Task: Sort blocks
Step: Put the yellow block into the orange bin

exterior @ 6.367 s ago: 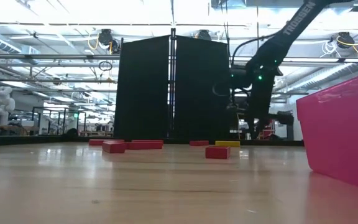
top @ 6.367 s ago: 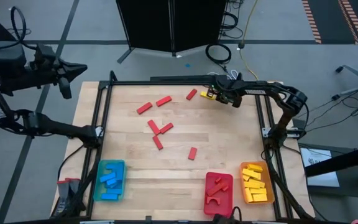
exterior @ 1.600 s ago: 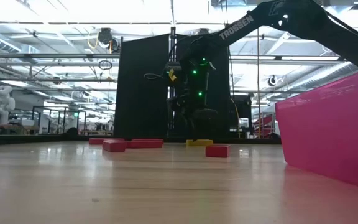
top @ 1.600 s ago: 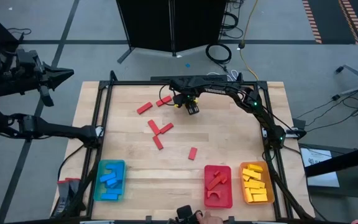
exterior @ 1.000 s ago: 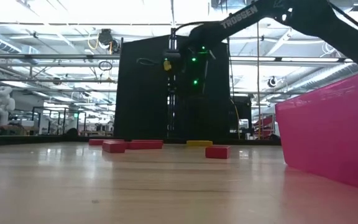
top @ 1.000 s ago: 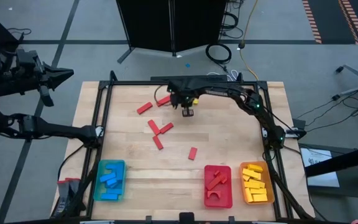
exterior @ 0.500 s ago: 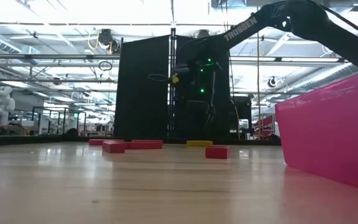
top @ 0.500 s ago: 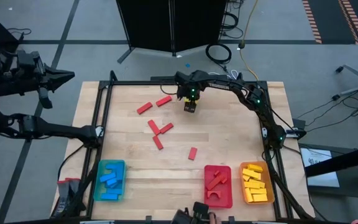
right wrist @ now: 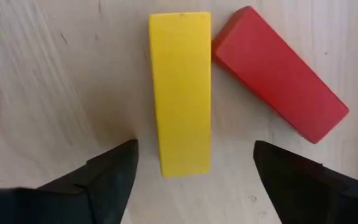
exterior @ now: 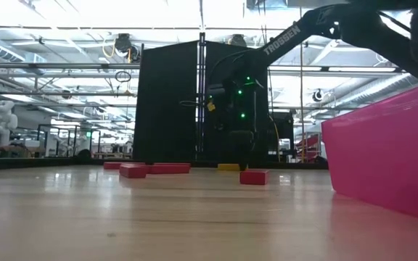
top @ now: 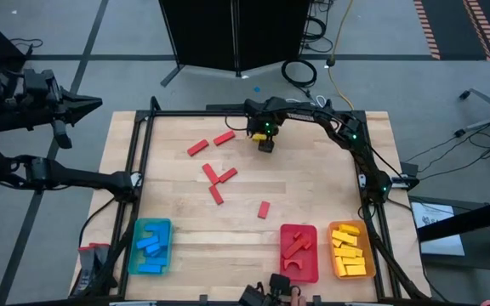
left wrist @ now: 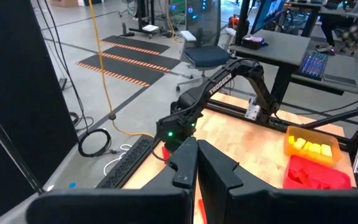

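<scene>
The right hand [top: 265, 144] is hanging over the far edge of the bench [top: 313, 195], released, its two fingers [right wrist: 107, 171] spread wide to either side of a yellow block [right wrist: 180, 93] lying flat on the wood. Neither finger is touching the block. A red block [right wrist: 278, 71] is lying slanted just beside the yellow one, one corner meeting its long side.

In the high view, six more red blocks [top: 215, 174] are lying scattered across the middle of the bench. The sorted pieces are sitting at the near edge: blue blocks in the blue tray [top: 150, 247], red pieces in the red tray [top: 299, 252], yellow blocks in the orange tray [top: 350, 252].

The left hand [top: 92, 103] is waiting off the bench beyond its far left corner, with its fingers [left wrist: 185, 165] clenched together in its own wrist view.

In the low view, the right arm is reaching down at the far side behind a red block [exterior: 254, 176].
</scene>
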Robot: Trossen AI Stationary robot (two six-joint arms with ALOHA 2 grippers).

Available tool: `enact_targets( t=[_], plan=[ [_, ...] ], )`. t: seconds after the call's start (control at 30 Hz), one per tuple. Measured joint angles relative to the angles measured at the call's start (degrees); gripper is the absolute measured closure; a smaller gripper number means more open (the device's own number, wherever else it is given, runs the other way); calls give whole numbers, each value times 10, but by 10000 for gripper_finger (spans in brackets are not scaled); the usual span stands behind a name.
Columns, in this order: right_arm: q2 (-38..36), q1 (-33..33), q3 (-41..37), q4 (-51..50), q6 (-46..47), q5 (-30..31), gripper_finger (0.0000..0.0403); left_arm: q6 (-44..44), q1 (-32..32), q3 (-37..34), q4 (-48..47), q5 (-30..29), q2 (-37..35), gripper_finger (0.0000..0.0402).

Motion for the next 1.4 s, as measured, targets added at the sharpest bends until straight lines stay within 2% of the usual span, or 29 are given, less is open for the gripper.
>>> enact_targets(
  t=[0.1, 0.17, 0.23, 0.37, 0.4, 0.57, 0.73, 0.9, 0.97, 1.07, 1.23, 1.4],
  plan=[
    [0, 0, 0, -2, 14, 3, 112, 1, 0, 0, 0, -3, 0, 385],
    [0, 1, 0, -8, 20, 4, 148, 1, 0, 0, 0, -4, 0, 385],
    [0, 3, 0, -21, 20, 7, 206, 1, 0, 0, 0, -4, 0, 385],
    [0, 11, 0, -37, -1, 7, 363, 1, 0, 0, 0, -5, 0, 385],
    [0, 15, 0, -38, -4, 4, 382, 1, 0, 0, 0, -5, 0, 385],
    [0, 30, 8, -54, 3, 1, 400, -3, 0, 0, 0, -5, 0, 385],
    [0, 44, 55, -104, 36, -4, 401, -4, 0, 0, 0, -6, 0, 385],
    [0, 46, 126, -132, 92, -98, 379, -4, 0, 0, 0, -7, 0, 385],
    [0, 45, 137, -109, 126, -104, 360, -4, 0, 0, 0, -2, 0, 385],
    [1, 41, 136, -76, 186, -103, 317, -4, 0, 0, 0, 26, 0, 385],
    [4, 40, 107, -38, 263, -97, 212, -3, 0, 0, 0, 71, 0, 385],
    [5, 40, 72, -19, 321, -90, 125, 13, 0, 0, 0, 74, 0, 385]
  ],
)
